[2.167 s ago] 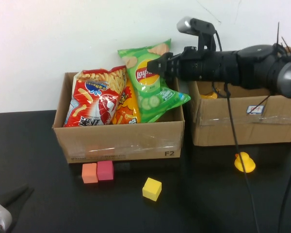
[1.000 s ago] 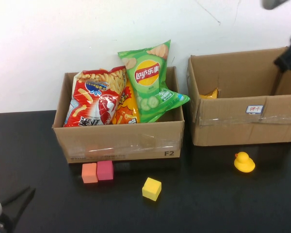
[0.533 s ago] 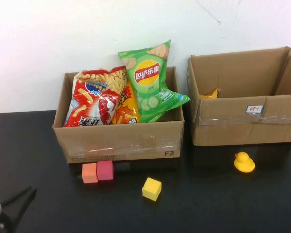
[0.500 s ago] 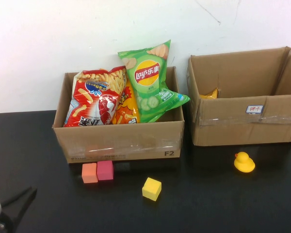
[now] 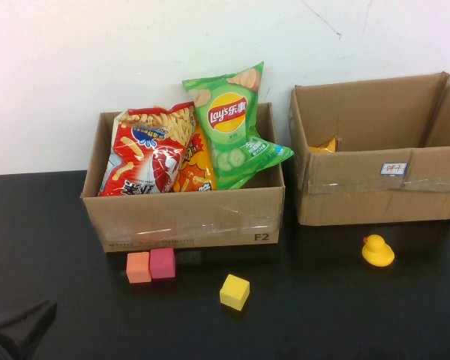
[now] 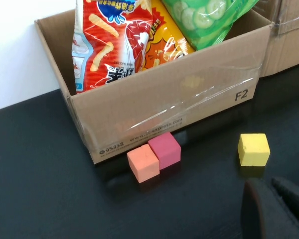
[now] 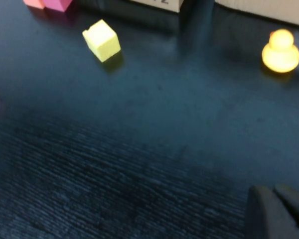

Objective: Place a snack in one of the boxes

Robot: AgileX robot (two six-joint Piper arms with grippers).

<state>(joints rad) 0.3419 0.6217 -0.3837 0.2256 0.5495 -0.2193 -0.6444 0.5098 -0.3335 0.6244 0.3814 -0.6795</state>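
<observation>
A green Lay's bag (image 5: 232, 124), a red snack bag (image 5: 146, 154) and an orange bag (image 5: 196, 163) stand in the left cardboard box (image 5: 187, 217). They also show in the left wrist view, the red bag (image 6: 109, 45) foremost. The right box (image 5: 375, 196) holds a yellow packet (image 5: 324, 144) at its left wall. My left gripper (image 5: 30, 321) is raised at the table's front left, shut and empty, and shows in its own view (image 6: 263, 182). My right gripper (image 7: 267, 189) is out of the high view, shut and empty, high over the black table.
An orange cube (image 5: 138, 267) and a pink cube (image 5: 163, 263) sit side by side in front of the left box. A yellow cube (image 5: 235, 292) lies further forward. A yellow rubber duck (image 5: 377, 250) sits in front of the right box.
My right arm, which reached across to the green bag, has pulled back out of the high view. The green bag stays in the left box. My left gripper has sunk slightly.
</observation>
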